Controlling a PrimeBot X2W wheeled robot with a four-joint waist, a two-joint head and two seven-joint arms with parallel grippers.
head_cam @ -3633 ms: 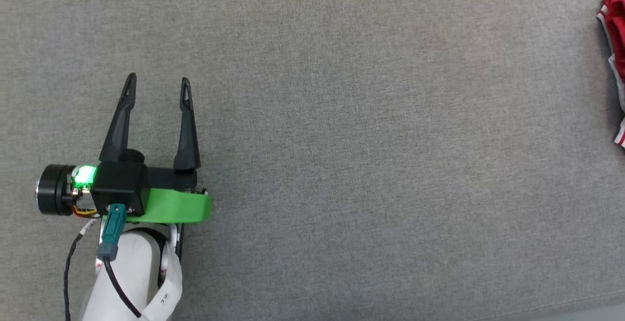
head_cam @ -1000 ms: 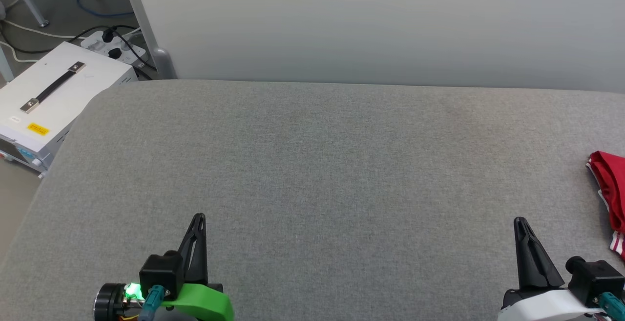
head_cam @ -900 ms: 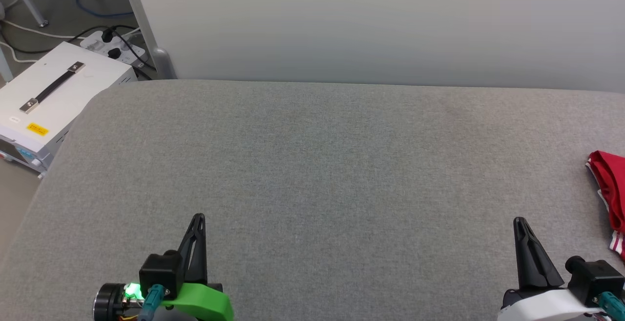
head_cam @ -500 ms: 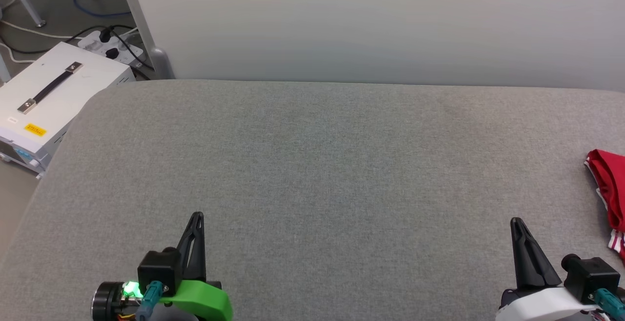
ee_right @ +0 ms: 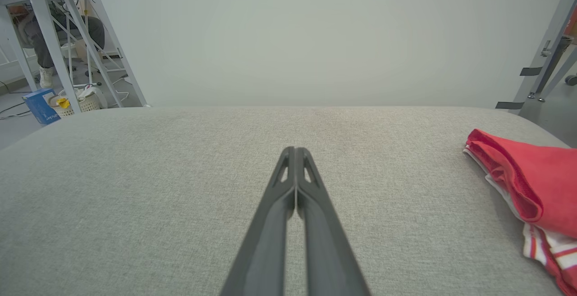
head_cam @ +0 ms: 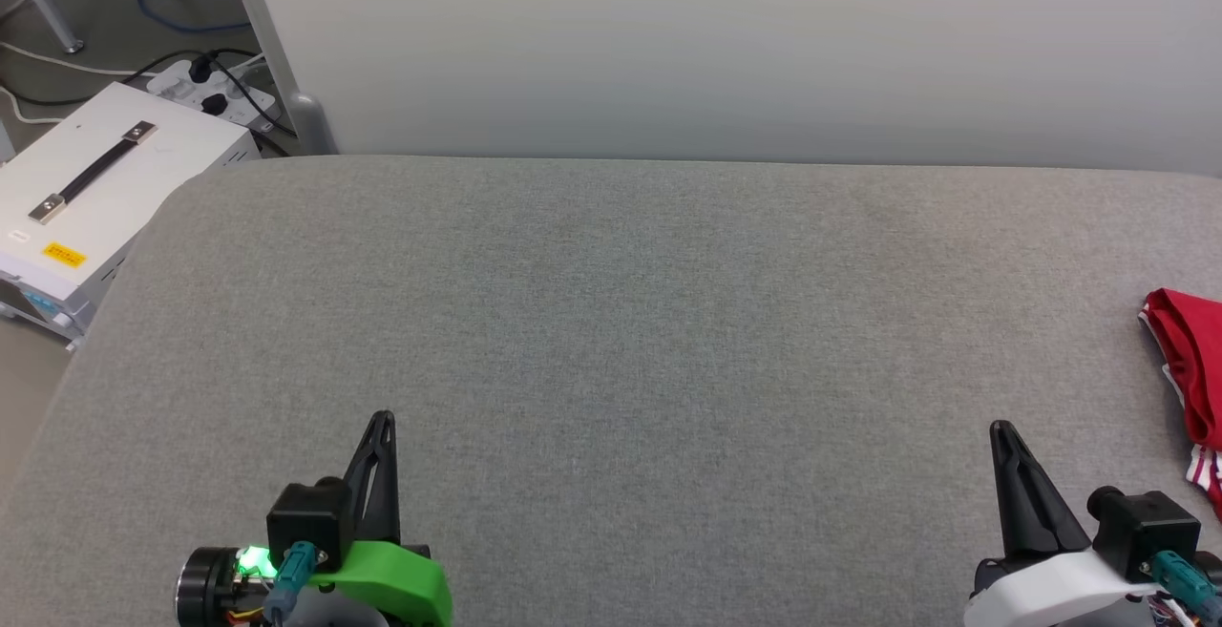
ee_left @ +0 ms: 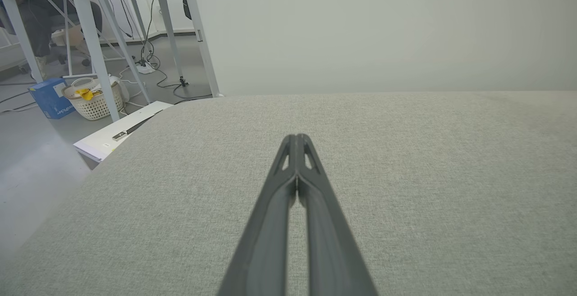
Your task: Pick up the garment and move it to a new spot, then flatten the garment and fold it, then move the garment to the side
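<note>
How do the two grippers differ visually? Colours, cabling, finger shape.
Left gripper: green curved bracket and a lit green LED. Right gripper: white bracket. Both have a black housing, a teal connector at the base, and long dark tapering fingers with slotted cut-outs near the tips.

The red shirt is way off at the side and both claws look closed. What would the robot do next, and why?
Probably turn at the waist toward its right. The garment lies at the right edge of the grey surface, cut off in the head view, while the left gripper and right gripper are shut, empty, clear of it.
</note>
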